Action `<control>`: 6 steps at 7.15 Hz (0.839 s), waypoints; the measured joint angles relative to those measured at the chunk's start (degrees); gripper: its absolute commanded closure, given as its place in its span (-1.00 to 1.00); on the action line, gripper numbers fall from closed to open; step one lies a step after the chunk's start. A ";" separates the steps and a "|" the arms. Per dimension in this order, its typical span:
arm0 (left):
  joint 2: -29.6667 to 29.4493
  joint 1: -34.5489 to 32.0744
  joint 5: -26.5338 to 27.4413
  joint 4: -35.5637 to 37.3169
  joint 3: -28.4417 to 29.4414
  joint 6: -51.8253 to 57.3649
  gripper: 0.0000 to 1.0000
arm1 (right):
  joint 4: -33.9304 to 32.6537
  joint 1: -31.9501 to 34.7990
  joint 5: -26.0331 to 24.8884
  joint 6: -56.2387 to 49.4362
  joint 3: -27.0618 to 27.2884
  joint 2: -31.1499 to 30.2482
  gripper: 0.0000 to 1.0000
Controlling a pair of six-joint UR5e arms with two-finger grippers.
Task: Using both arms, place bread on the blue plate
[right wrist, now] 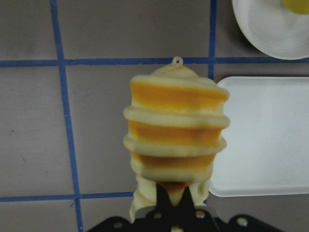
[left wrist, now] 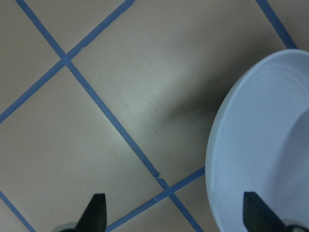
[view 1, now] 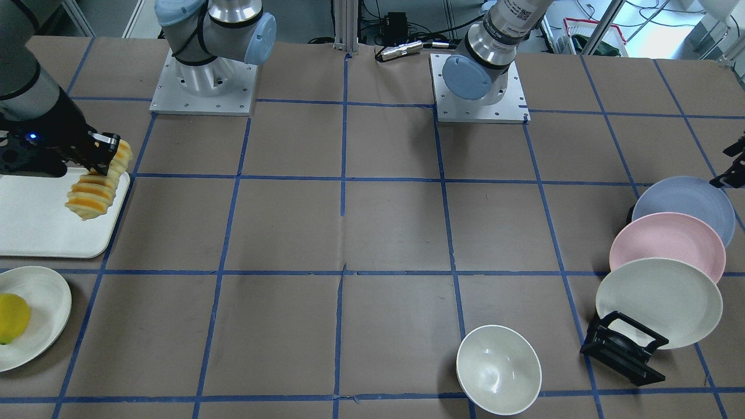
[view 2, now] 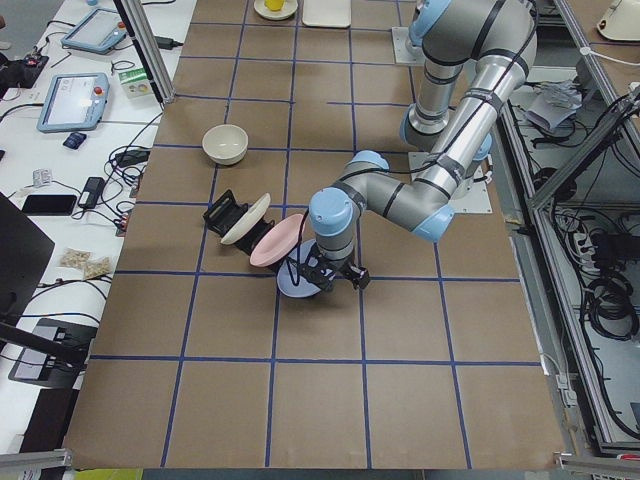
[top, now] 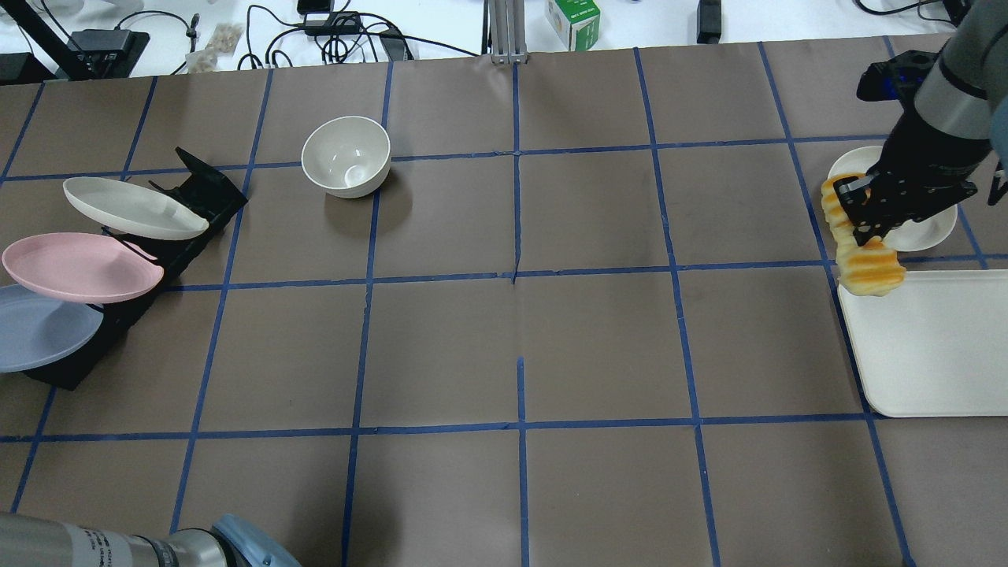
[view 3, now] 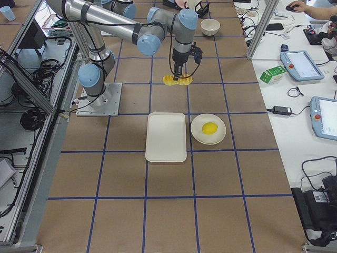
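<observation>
My right gripper [view 1: 100, 156] is shut on the bread [view 1: 96, 192], a ridged yellow and orange loaf, and holds it in the air over the corner of the white tray [view 1: 41, 227]. The right wrist view shows the bread [right wrist: 176, 140] hanging from the gripper [right wrist: 176, 217]. The blue plate [view 1: 689, 205] leans in a black rack at the far end of the table. My left gripper [left wrist: 176, 217] is open beside the plate's rim [left wrist: 256, 145], with one fingertip [left wrist: 256, 217] over the plate. It also shows at the front view's right edge [view 1: 732, 166].
A pink plate [view 1: 669, 244] and an off-white plate [view 1: 657, 299] lean in the same rack [view 1: 623, 349]. A white bowl [view 1: 499, 369] stands near them. A yellow fruit [view 1: 11, 317] lies on an off-white plate [view 1: 46, 297] beside the tray.
</observation>
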 measured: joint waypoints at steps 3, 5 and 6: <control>-0.74 0.00 -0.06 0.21 0.05 -0.11 -0.58 | 0.12 7.51 1.40 7.99 -0.11 -0.24 1.00; -1.07 0.00 -0.31 0.52 0.03 -0.56 -0.58 | -0.06 11.73 2.63 14.15 -1.30 0.18 1.00; -1.16 -0.01 -0.81 0.62 -0.03 -0.64 -0.58 | -0.16 13.56 2.87 16.52 -1.85 0.38 1.00</control>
